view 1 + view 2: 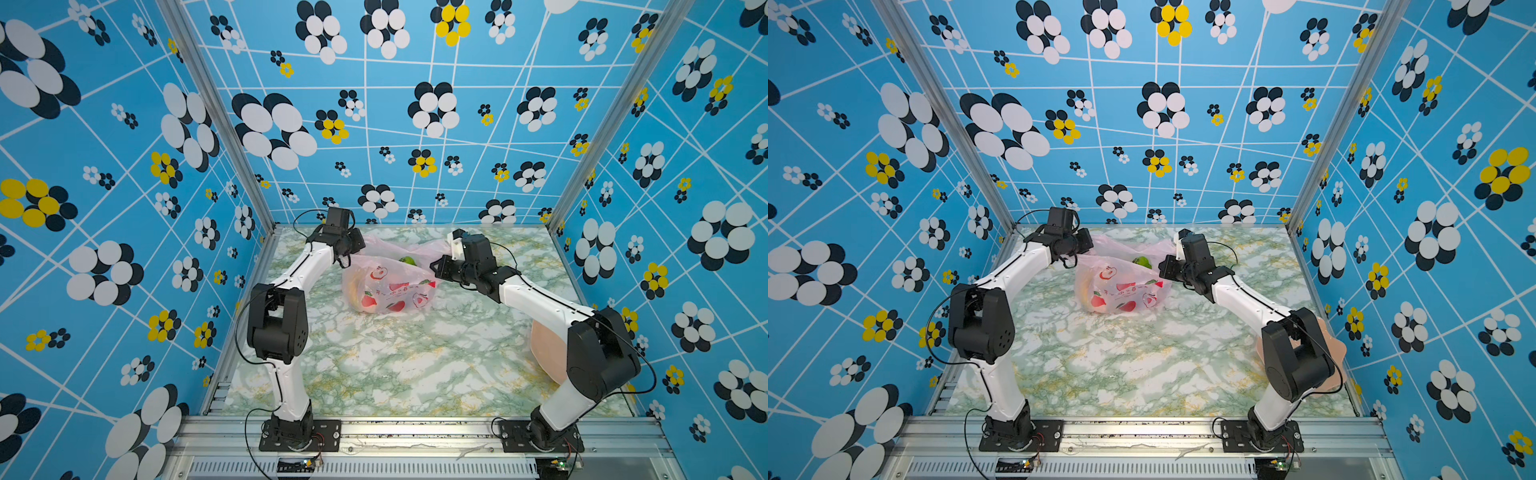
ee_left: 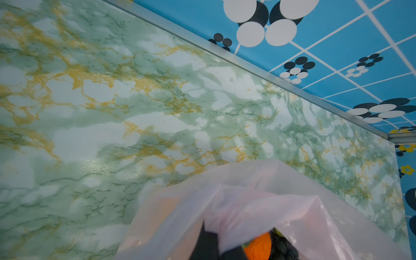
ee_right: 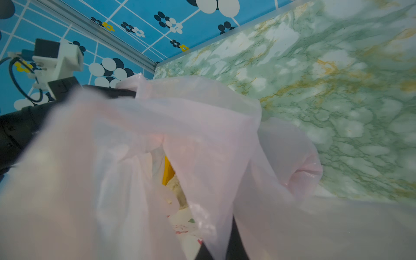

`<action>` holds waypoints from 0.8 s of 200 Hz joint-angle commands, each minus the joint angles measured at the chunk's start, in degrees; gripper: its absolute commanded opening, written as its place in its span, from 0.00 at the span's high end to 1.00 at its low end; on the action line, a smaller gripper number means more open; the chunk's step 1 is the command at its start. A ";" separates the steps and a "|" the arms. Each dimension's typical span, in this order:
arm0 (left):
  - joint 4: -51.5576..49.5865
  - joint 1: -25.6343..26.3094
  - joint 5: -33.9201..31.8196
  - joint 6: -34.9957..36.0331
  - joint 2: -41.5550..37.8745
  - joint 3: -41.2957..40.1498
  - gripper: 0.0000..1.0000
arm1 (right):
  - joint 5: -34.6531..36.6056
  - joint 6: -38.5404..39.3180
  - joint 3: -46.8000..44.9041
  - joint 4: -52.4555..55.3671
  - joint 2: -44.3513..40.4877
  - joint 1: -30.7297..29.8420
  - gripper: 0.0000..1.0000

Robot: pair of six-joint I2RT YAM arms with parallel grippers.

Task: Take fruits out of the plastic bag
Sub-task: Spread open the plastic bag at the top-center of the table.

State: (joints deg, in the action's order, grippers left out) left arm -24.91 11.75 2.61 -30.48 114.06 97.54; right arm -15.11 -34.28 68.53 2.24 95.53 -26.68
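Plastic bag sits on the table in the upper middle of both top views, btw my two grippers. My left gripper is at the bag's upper-left corner and my right gripper at its right edge; both touch the film.

Left gripper: clamped. At the bottom of the left wrist view pink film drapes over a dark finger, so I judge it's pinching the rim. Right gripper: clamped too, w/ film running btw its fingers at the bottom of the right wrist view, so prob. gripping the rim on that side.

Bag orientation: closed end toward the bottom of the frame, mouth toward the top, so the long axis runs approx bottom-to-top and the mouth gapes btw my two grips.

Green fruit shows at the mouth, upper right of the bag, nearer my right gripper. Left wrist view, lower right: orange and dark grapes inside. Banana is a yellow strip mid-frame in the right wrist view.

No fruit out yet. Plate, lower right, is mostly hidden behind my right arm.

Next, my guess: one gripper must let go to reach in thru the mouth, and the right is closer to the green fruit.
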 commanded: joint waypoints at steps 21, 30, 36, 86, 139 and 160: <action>-17.14 -0.64 -6.24 5.62 6.99 14.69 1.00 | 0.01 0.59 1.51 2.62 -4.53 1.01 1.00; -17.91 -1.09 -5.61 5.29 7.43 15.31 1.00 | 0.12 0.37 0.64 1.73 -5.40 1.18 1.00; -18.13 -1.66 -4.62 5.09 7.54 15.31 1.00 | 0.19 0.19 0.11 1.19 -5.81 1.26 1.00; -15.97 -1.39 0.29 5.65 3.79 8.68 1.00 | -0.25 -3.68 -4.03 -4.25 -7.24 2.33 1.00; -10.64 3.17 3.31 3.98 -12.17 -6.02 0.63 | 3.30 -2.45 -8.72 -6.28 -7.66 -0.72 1.00; -10.95 5.67 0.63 2.42 -18.14 -9.72 0.41 | 4.71 -0.96 -9.72 -6.28 -7.92 -2.78 1.00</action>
State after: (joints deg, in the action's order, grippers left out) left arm -37.67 15.07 4.78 -26.06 104.42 90.94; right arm -13.08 -37.08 60.16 -2.37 89.34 -26.98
